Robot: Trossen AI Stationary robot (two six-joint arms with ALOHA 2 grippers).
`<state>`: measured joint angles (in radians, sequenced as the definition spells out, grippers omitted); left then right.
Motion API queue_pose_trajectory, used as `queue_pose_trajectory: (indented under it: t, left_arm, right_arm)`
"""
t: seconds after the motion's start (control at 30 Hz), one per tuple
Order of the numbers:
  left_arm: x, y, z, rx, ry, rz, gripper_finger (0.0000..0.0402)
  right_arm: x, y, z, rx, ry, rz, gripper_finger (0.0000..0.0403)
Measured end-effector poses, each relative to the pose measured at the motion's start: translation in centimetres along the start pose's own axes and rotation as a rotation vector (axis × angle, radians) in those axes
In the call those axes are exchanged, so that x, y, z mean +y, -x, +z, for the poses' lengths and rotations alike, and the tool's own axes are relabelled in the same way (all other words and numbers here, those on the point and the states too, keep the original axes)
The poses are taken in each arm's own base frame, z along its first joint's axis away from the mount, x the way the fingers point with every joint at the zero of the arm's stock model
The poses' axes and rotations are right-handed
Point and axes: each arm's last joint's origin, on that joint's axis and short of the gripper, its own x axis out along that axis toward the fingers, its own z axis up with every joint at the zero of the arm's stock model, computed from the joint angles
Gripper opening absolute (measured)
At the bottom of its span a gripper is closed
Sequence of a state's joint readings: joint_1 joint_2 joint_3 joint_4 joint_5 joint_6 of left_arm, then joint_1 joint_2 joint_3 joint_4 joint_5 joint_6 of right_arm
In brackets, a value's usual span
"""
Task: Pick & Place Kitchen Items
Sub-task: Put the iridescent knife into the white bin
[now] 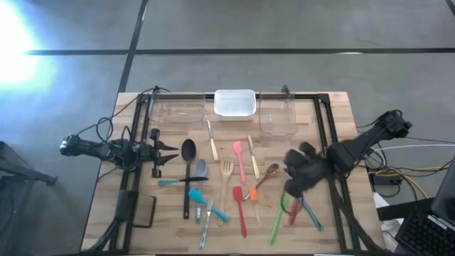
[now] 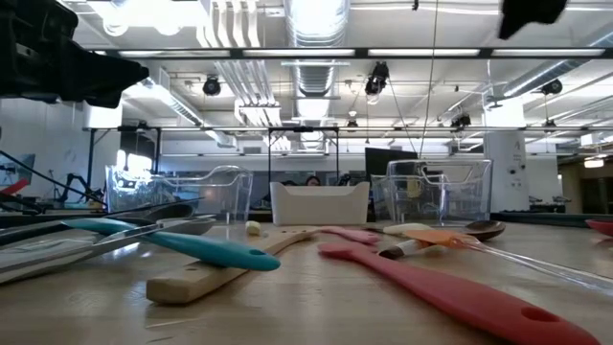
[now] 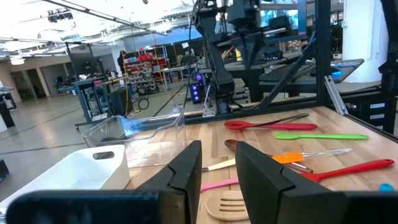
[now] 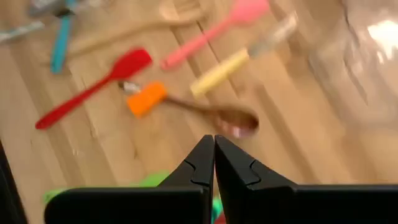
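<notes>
- Far left of the tabletop: the left gripper hangs at the edge, jaws a little apart with nothing between them, pointing across toward the spread of kitchen items.
- Just ahead of those jaws lies the black ladle, its long axis running crosswise to the direction they point.
- Centre: the wooden fork, pink spatula and red spatula lie roughly parallel, handles toward the near edge, well short of either arm.
- Right of centre: the wooden spoon lies right in front of the right gripper, bowl nearest the jaws, handle slanting away past the orange spatula.
- Right side: those jaws are pressed together, empty, and must part first.
- My call: the right arm is nearer the spoon; the left is nearer the ladle.
</notes>
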<state>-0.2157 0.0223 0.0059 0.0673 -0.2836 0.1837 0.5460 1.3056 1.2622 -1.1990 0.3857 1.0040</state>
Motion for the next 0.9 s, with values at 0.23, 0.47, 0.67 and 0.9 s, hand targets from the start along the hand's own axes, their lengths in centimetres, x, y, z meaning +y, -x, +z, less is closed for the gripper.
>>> queue_pose_trajectory:
  t: [0.23,0.47,0.67,0.9]
  left_arm:
    - [0.0,0.0,0.0,-0.002,0.001,0.002,0.0101]
    - [0.0,0.0,0.0,-0.001,0.003,0.001,0.0101]
    - [0.0,0.0,0.0,0.0,0.003,0.0,0.0101]
    - [0.0,0.0,0.0,0.002,0.002,-0.001,0.0101]
  right_arm:
    - [3.1,1.4,-3.8,0.074,-0.207,-0.101,0.0008]
    - [5.2,1.1,-7.2,0.141,-0.378,-0.148,0.0008]
    - [6.9,0.1,-9.9,0.155,-0.444,-0.205,0.0008]
    - [7.9,-1.3,-11.1,0.208,-0.453,-0.278,0.0009]
